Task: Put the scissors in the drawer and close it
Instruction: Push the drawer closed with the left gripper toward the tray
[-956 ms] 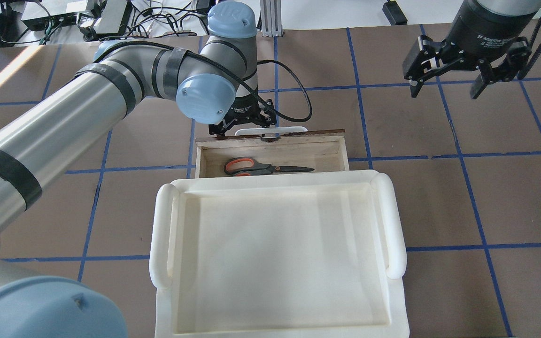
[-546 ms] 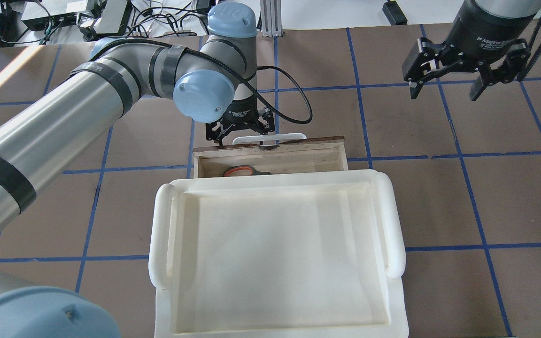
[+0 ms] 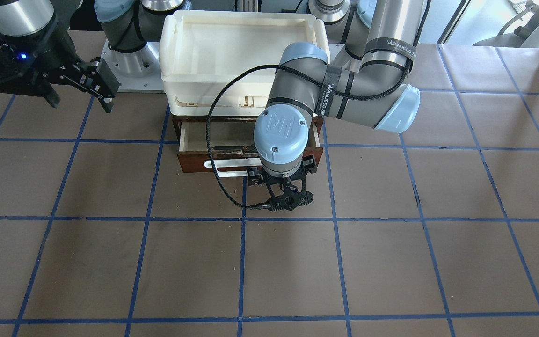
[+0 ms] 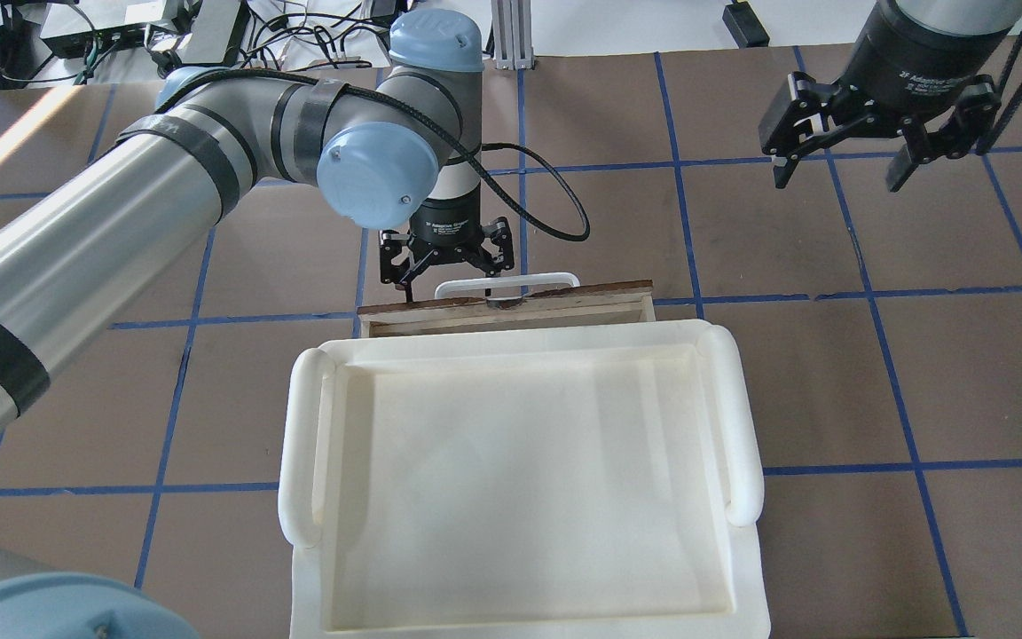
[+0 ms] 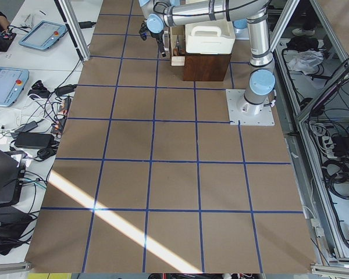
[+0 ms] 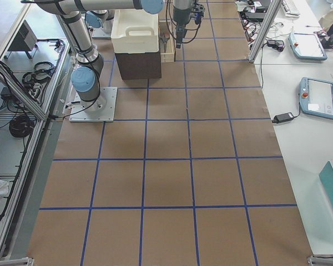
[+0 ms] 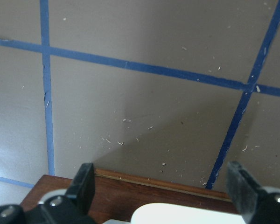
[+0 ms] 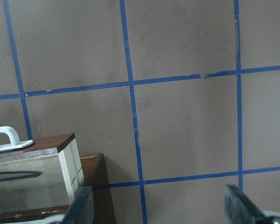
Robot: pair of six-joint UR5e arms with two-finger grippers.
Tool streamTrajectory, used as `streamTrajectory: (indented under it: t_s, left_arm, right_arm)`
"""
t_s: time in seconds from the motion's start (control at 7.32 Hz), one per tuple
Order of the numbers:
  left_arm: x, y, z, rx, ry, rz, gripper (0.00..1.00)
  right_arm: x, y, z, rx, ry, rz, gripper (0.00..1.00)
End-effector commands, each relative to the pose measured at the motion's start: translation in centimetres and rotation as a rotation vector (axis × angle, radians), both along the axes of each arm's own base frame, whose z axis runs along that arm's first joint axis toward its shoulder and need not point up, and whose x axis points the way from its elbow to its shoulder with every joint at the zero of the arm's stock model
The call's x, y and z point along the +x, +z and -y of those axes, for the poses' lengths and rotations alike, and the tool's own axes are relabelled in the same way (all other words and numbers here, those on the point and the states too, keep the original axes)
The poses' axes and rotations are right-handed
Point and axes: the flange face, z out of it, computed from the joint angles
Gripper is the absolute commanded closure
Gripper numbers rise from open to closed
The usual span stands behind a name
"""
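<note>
Drawer nearly home! The dark brown wooden drawer [image 4: 582, 300], chipped along its top front edge, shows only a thin strip of pale plywood from overhead. It is tucked under the far lip of the smooth cream-white plastic tray [image 4: 298, 444] with its rounded side rails.

The left gripper [image 4: 453, 280] sits on the far side of the drawer front. Its black fingers [image 7: 84, 184] are spread wide along the drawer front, one past the end of the white bar handle [image 4: 546, 279] and the other near its middle, gripping nothing (whether a finger actually touches the wood, I cannot tell). A black cable [image 4: 564, 209] loops off that wrist.

The small metal-bladed scissors [image 3: 232, 149] are inside the drawer. The front-facing view catches the blades lying flat on the plywood floor just behind the front panel, with the handle end hidden behind the arm's blue-capped wrist.

The right gripper [image 4: 841, 169] hangs high over the far right of the matte brown table [image 4: 830, 373] with its blue tape grid. Its jaws are wide and empty, well apart from everything.

A second ago the drawer stuck well out, and the whole pair lay in plain sight from above, orange-red loops to the left. Half a second ago only one orange loop peeked out. Now the overhead view shows no scissors at all, and the drawer front and left gripper have slid in toward the tray together. The right gripper keeps the same spot and the same spread.
</note>
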Motion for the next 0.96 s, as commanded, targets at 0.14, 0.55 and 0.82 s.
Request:
streamTrajectory:
  t_s: [0.14,0.55,0.82]
  left_arm:
    - [0.0,-1.0,-1.3,0.09,0.002,0.015,0.0]
    - [0.0,-0.7,-2.5,0.165,0.01,0.015,0.0]
    - [0.1,-1.0,-3.2,0.212,0.009,0.03,0.0]
  right_arm:
    - [0.0,0.0,-0.1,0.0,0.001,0.005,0.0]
    - [-0.1,0.0,0.0,-0.003,-0.001,-0.006,0.0]
    - [0.1,0.2,-0.1,-0.007,-0.009,0.007,0.0]
